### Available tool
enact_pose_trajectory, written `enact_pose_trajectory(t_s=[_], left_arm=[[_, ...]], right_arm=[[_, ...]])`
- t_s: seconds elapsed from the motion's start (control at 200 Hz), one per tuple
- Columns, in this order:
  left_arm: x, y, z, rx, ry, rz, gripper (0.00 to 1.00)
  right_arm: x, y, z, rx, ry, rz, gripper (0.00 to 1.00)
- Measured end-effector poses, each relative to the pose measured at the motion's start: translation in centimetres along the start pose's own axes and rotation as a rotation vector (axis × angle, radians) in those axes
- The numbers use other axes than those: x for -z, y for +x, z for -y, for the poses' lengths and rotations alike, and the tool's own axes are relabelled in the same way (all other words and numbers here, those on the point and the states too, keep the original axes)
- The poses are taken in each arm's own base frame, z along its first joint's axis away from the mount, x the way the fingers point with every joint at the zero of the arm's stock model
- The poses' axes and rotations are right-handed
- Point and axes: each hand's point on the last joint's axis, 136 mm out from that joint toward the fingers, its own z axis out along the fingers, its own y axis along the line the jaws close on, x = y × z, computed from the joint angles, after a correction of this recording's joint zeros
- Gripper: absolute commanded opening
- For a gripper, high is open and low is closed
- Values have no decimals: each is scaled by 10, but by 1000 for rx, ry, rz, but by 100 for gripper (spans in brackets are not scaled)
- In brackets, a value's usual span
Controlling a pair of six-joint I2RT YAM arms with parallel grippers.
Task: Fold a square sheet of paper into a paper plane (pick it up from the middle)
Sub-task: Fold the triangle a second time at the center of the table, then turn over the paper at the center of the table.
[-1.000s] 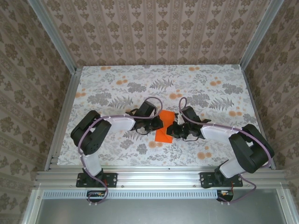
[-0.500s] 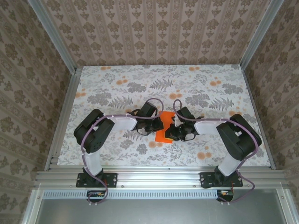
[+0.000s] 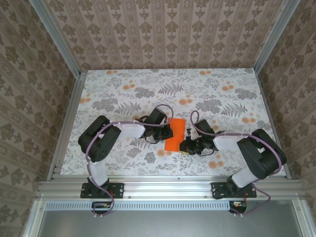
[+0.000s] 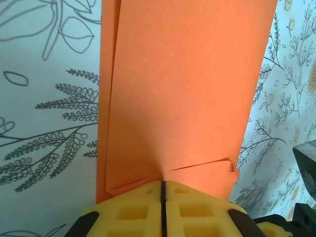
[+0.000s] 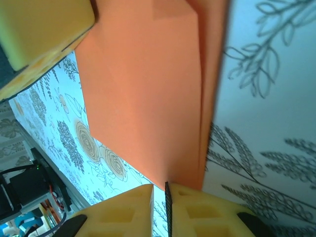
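We count one thin bright orange sheet of paper (image 3: 175,134), folded into a narrow shape of stacked layers. It lies on the floral-printed bench (image 3: 123,84), about midway between the left and right edges and nearer the near edge than the far one. It sits between two pairs of yellow fingers, one pair on each of the two arms. The left fingers (image 3: 166,132) are at the sheet's left side. In the left wrist view these left fingers (image 4: 166,200) are pressed together with only a thin seam between them. The sheet of paper (image 4: 187,89) puckers into small creases where its near edge runs into that seam, so we read them as closed on the edge. At least two layers show along one side of the sheet there. The right fingers (image 3: 185,144) are at the sheet's right side, closer to the near edge of the bench. In the right wrist view the right fingers (image 5: 173,194) stand a sliver apart, with bench print showing through the gap. The sheet's edge ends right at one fingertip, outside the gap, and we cannot tell whether it touches.
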Motion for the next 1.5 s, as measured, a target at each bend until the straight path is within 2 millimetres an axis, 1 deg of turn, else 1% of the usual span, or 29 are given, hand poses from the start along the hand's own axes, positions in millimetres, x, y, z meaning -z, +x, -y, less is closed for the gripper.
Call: enact_pose_trajectory(t_s=[0.175, 0.235, 0.29, 0.36, 0.43, 0.5, 0.545, 0.655, 0.805, 1.045, 1.15, 1.315, 1.445, 1.5], left_arm=[[0, 0, 1, -2, 0, 0, 11], [0, 2, 2, -9, -2, -5, 11], [0, 1, 3, -14, -9, -4, 12], [1, 1, 4, -25, -20, -4, 12], [4, -1, 7, -33, -23, 1, 12], [8, -4, 11, -42, -25, 9, 12], [10, -6, 14, -50, -25, 14, 12], [13, -9, 17, -62, -25, 25, 12], [13, -8, 16, -62, -29, 21, 12], [12, -5, 12, -55, -45, 8, 12], [8, -3, 7, -53, -56, -1, 12], [3, 1, -2, -46, -81, -23, 12], [3, 1, -1, -49, -82, -24, 12], [3, 1, -1, -49, -83, -24, 12]], right_arm=[[7, 7, 5, -15, -17, 11, 18], [11, 8, 7, -29, -7, 10, 20], [16, 6, 6, -38, 8, 15, 25], [25, -4, 0, -22, 28, 53, 37], [35, -21, -10, 7, 41, 113, 46], [43, -38, -19, 39, 53, 169, 48], [46, -45, -22, 50, 62, 190, 49], [47, -54, -23, 63, 86, 210, 49], [35, -60, -13, 38, 127, 179, 49], [21, -62, -2, 8, 154, 139, 44], [16, -61, 2, -2, 162, 123, 43], [14, -62, 3, -12, 150, 112, 39], [13, -62, 3, -21, 143, 109, 34], [12, -63, 2, -19, 137, 108, 33]])
